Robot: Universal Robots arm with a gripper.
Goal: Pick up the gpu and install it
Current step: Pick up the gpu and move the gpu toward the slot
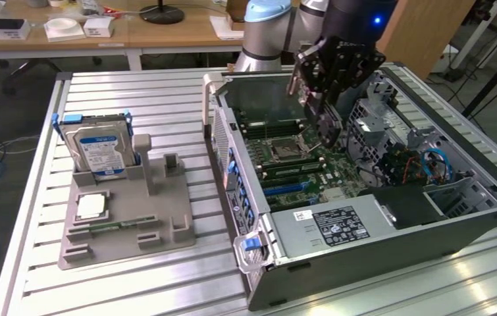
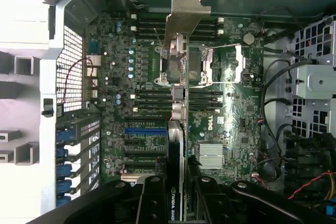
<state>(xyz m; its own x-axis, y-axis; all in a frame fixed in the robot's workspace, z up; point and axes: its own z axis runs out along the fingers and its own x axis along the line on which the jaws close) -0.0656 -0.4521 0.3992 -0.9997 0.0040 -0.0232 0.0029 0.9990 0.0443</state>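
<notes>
The gripper (image 2: 177, 199) hung from the arm, pointing down into the open computer case (image 1: 459, 227), fingers pinching the graphics card (image 2: 176, 145) between them. The card's metal bracket (image 2: 185, 14) sat farthest from the fingers, with the motherboard (image 2: 226, 124) beneath.

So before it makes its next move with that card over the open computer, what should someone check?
1. Grip: the end effector is shut on the gpu: ok.
2. The gpu is over the open computer case: ok.
3. It is lined up with the blue slot: not ok, it lies crosswise to it.
4. It is seated in the motherboard: not ok, it hangs above.
5. Slot free along its length: cannot tell, the gpu hides part.
6. The hard drive is out of the way: ok, it stands in its holder outside the case.
</notes>
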